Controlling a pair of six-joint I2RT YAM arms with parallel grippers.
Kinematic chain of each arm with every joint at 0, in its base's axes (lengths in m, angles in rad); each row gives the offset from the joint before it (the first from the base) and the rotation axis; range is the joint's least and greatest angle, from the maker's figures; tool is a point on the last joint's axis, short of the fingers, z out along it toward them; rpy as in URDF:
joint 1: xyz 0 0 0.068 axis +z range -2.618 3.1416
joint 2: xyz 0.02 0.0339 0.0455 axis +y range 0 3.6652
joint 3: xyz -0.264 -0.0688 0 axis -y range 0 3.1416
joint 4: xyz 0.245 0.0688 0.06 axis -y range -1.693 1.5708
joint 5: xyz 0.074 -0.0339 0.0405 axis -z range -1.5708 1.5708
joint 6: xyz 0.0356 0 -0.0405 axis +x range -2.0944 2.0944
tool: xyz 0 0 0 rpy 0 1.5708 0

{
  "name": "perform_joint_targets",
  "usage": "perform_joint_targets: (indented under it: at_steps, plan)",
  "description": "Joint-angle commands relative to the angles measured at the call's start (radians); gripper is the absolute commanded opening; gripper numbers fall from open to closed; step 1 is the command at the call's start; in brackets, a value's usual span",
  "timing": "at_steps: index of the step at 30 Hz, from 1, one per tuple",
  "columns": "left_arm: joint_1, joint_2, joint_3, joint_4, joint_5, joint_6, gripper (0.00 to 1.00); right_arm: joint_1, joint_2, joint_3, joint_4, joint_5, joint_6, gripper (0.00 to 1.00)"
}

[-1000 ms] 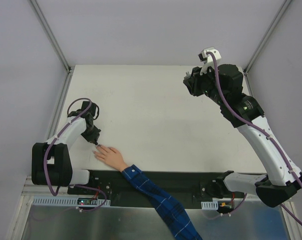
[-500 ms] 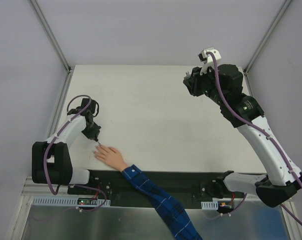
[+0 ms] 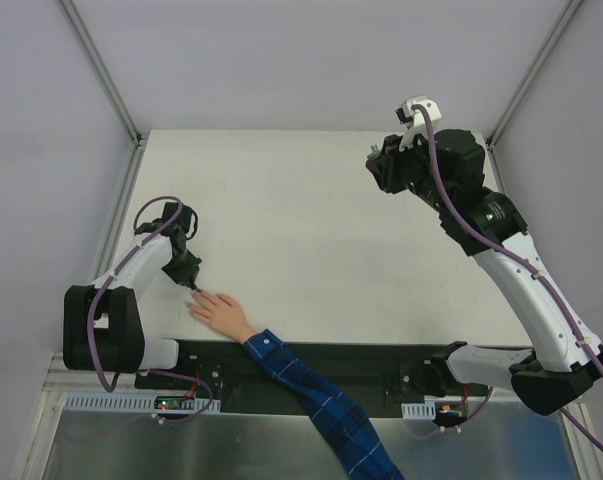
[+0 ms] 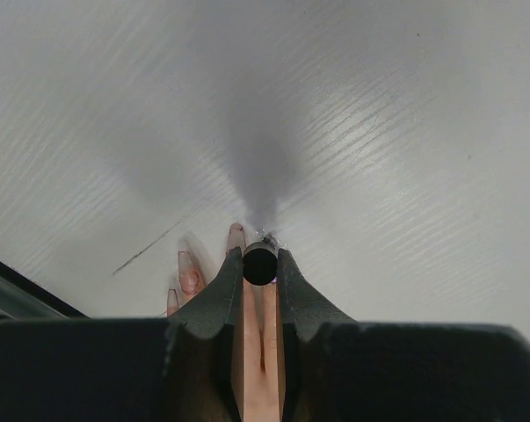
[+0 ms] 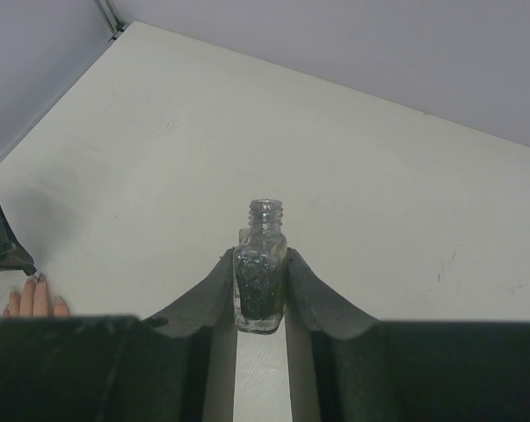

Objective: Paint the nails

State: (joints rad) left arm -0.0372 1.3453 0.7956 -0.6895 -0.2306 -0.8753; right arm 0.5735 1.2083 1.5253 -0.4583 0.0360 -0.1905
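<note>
Left claw [image 4: 259, 256] clamps black cap [image 4: 260, 265]; right claw [image 5: 261, 257] clamps bottle [image 5: 262, 272] above pale, grey-walled table [image 5: 379, 202].

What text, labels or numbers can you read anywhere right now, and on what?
No text can be read anywhere.
The bottle: clear glass, dark polish, no label showing.
The brush cap: plain black.
The table and the sleeve: no print.
The boards by the arm bases: too small to read.

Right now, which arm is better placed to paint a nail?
Left: the left end effector holds the brush cap at the nails; the right end effector holds the open bottle, far from the hand.
</note>
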Motion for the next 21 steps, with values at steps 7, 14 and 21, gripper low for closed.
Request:
perform_joint_targets:
  at_steps: [7, 14, 21]
  plan:
    - [0.008, 0.02, 0.074, -0.024, 0.02, -0.001, 0.0, -0.003, -0.035, 0.004, 0.032, -0.015, 0.014, 0.0]
    - [0.008, 0.017, 0.073, -0.024, 0.022, 0.002, 0.0, -0.004, -0.033, 0.007, 0.033, -0.013, 0.011, 0.0]
    - [0.007, -0.012, 0.013, -0.028, 0.03, -0.005, 0.0, -0.003, -0.032, 0.009, 0.032, -0.013, 0.011, 0.0]
